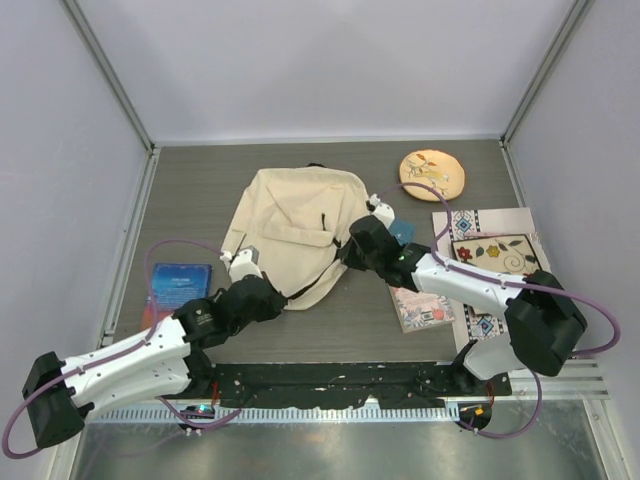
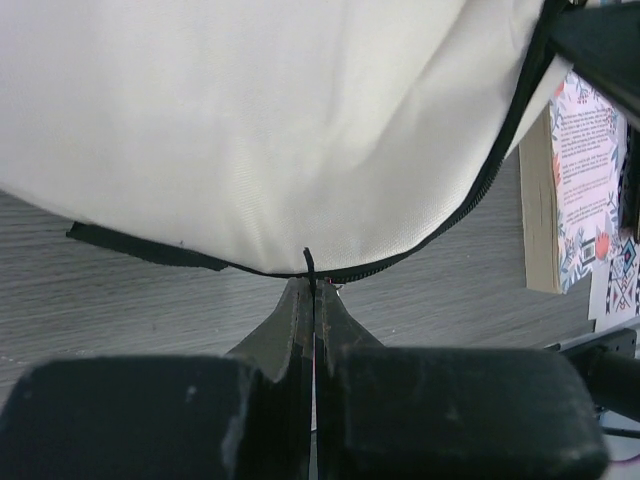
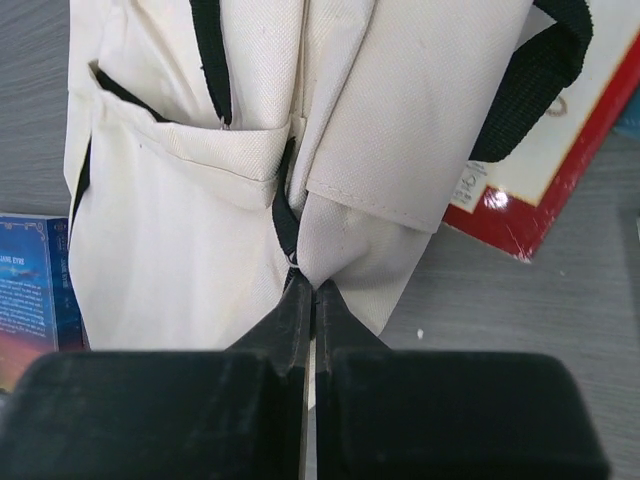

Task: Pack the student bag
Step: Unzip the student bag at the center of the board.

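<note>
"Grey wood-grain table (image 1: 190, 190), matte, boxed in by plain white walls (image 1: 330, 60) with metal corner posts. What lies on it?"

"At mid-table there's a large cream soft-fabric student bag (image 1: 295, 225). The cloth is woven and rumpled, with thin black straps and a flap pocket on the front. It lies flat between the two arms."

"And around it?"

"To the left, apart from it, is a flat blue rectangular book (image 1: 180, 285). At the far right is a round tan embroidered disc (image 1: 432, 173). Nearer is a flat rectangular floral-patterned mat (image 1: 495, 252). A thin patterned-cover book (image 1: 422, 308) lies partly under the white-and-black right arm (image 1: 470, 280)."

"The jaws?"

"The jaws of the white-and-black left arm (image 1: 130, 365) are pressed together at the bag's near-left edge. They nip a thin black zip pull (image 2: 308, 262) on the curved zipper line. The right jaws are also closed, pinching a fold of cream cloth on the bag's right side, just below a narrow black webbing strap (image 3: 287, 215)."

"Anything beside that fold?"

"A red-edged book corner (image 3: 540, 200) shows past the bag's hem."
</note>
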Available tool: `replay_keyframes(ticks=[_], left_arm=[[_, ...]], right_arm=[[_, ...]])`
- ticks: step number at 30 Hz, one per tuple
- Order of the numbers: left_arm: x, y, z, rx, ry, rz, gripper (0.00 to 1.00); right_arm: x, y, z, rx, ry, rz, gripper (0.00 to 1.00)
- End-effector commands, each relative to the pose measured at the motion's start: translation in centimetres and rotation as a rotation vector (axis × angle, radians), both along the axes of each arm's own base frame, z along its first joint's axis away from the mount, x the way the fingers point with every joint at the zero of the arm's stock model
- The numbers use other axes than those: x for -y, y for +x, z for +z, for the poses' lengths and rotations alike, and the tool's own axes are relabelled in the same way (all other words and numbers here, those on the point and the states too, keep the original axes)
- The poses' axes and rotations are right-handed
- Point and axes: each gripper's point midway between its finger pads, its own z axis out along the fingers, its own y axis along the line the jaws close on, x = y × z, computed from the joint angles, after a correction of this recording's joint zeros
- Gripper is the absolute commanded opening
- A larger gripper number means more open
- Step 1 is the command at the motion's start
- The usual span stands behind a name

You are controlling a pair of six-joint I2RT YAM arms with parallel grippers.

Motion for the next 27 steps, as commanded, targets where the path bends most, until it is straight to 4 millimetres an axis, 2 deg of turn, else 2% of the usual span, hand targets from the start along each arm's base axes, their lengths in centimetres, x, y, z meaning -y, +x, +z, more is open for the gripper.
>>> replay_keyframes(ticks=[1,2,3,5,8,10,11,12,13,14,15,17,20,25,27], left_arm=[[0.8,-1.5,-1.0,-0.056,0.025,-0.113,0.00],[1.6,-1.2,-0.7,-0.040,-0.003,-0.123,0.00],[2.0,-1.1,-1.2,-0.048,0.006,-0.128,0.00],[2.7,-0.5,-0.8,-0.043,-0.010,-0.115,0.00],[3.4,0.6,-0.3,-0.045,-0.025,-0.061,0.00],[3.7,1.2,0.2,-0.041,-0.037,-0.028,0.00],[3.7,1.4,0.2,-0.044,-0.045,-0.009,0.00],[3.7,1.6,0.4,-0.042,-0.051,0.006,0.00],[3.4,1.8,0.4,-0.039,-0.044,0.028,0.00],[3.5,1.9,0.6,-0.037,-0.051,0.032,0.00],[3.6,2.0,0.8,-0.033,-0.058,0.032,0.00],[3.6,2.1,1.3,-0.029,-0.061,0.043,0.00],[3.6,2.4,2.0,-0.018,-0.065,0.057,0.00],[3.3,3.2,3.2,0.005,-0.019,0.071,0.00],[3.7,3.4,4.1,0.016,-0.026,0.060,0.00]], right_arm=[[0.4,4.4,4.1,0.149,-0.094,-0.039,0.01],[0.0,4.9,4.4,0.150,-0.101,-0.030,0.01],[-0.2,5.0,4.2,0.141,-0.109,-0.017,0.01],[-0.2,5.3,3.4,0.122,-0.134,0.000,0.01],[0.6,5.1,1.7,0.064,-0.156,0.020,0.01],[1.4,5.1,1.3,0.032,-0.118,0.018,0.01],[1.9,4.5,0.2,0.007,-0.106,0.029,0.09],[2.5,5.1,0.9,0.027,-0.073,0.018,0.19],[2.9,4.7,0.5,0.008,-0.060,0.035,0.31],[3.4,4.6,0.6,0.006,-0.056,0.039,0.56],[4.5,4.9,1.5,0.018,-0.037,0.023,0.64],[5.2,4.5,2.1,0.016,-0.007,0.030,0.74],[7.0,3.8,3.9,0.038,0.013,0.005,0.81],[9.1,1.8,5.9,0.074,0.058,-0.020,0.86],[8.9,0.7,6.3,0.068,0.077,0.017,0.87]])
